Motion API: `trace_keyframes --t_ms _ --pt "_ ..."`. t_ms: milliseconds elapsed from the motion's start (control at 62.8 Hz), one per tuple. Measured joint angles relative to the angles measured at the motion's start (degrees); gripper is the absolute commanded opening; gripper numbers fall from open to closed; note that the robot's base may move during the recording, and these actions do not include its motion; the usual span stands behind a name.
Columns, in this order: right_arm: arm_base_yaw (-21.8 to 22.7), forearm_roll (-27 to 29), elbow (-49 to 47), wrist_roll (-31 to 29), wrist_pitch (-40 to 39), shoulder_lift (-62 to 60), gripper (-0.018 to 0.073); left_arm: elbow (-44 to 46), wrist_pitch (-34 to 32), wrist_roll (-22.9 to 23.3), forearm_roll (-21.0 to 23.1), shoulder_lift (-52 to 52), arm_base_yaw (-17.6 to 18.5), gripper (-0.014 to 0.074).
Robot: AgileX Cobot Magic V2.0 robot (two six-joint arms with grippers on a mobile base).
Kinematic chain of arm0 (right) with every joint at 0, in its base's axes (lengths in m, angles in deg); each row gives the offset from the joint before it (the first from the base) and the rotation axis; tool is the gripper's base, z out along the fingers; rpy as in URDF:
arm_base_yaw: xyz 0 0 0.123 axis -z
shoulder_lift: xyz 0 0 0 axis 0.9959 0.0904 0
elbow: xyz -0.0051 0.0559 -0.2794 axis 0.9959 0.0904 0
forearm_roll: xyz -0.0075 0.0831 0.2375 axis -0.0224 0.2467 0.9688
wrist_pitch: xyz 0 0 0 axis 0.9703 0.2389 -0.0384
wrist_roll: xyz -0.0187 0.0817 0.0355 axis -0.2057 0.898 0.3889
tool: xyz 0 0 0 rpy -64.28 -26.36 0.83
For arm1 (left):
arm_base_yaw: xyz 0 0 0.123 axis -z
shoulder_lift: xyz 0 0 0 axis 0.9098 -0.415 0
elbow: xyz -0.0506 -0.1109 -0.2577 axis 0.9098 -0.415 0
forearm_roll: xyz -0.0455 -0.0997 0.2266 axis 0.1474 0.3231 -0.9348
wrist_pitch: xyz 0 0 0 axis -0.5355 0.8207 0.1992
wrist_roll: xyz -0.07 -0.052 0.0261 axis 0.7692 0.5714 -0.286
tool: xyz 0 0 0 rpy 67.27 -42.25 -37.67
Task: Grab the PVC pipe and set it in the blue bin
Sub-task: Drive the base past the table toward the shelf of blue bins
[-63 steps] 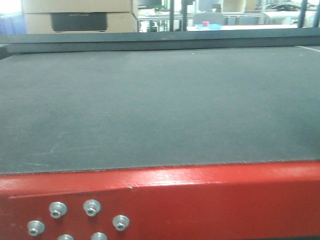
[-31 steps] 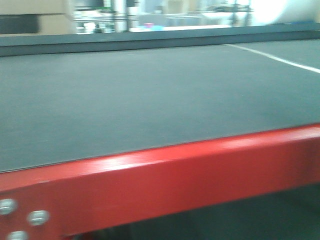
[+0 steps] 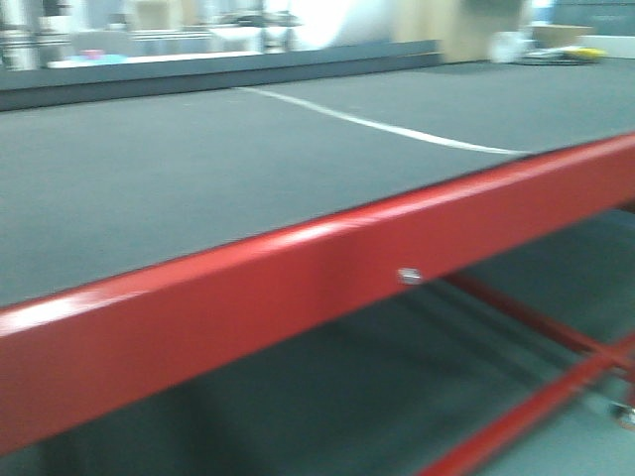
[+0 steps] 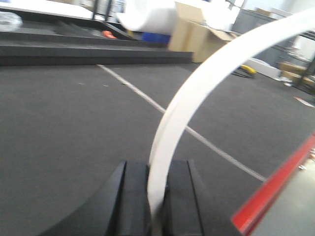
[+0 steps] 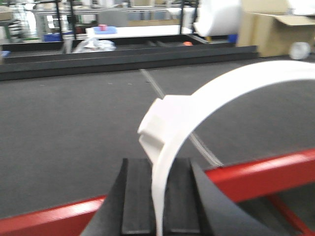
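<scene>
L gripper shut behind white curved cable, arcing up-right across its camera view. R gripper likewise shut behind cable w/ collar, over table.

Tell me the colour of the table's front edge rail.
Glossy red; the rail shows best in the exterior front-facing view.

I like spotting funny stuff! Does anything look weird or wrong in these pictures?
Yes: the white cable close to the left wrist camera bends in a big arc instead of running straight. The right wrist view shows a similar white arc with a chunky collar. The grey table mat looks fine.
</scene>
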Motion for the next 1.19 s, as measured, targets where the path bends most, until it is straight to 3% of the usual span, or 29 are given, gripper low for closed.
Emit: trace_keyframes --t_ms 1194 --pt "0.0 0.0 0.0 0.0 0.0 -0.4 -0.0168 -0.1 -0.1 0.0 0.1 -0.1 0.0 -0.0111"
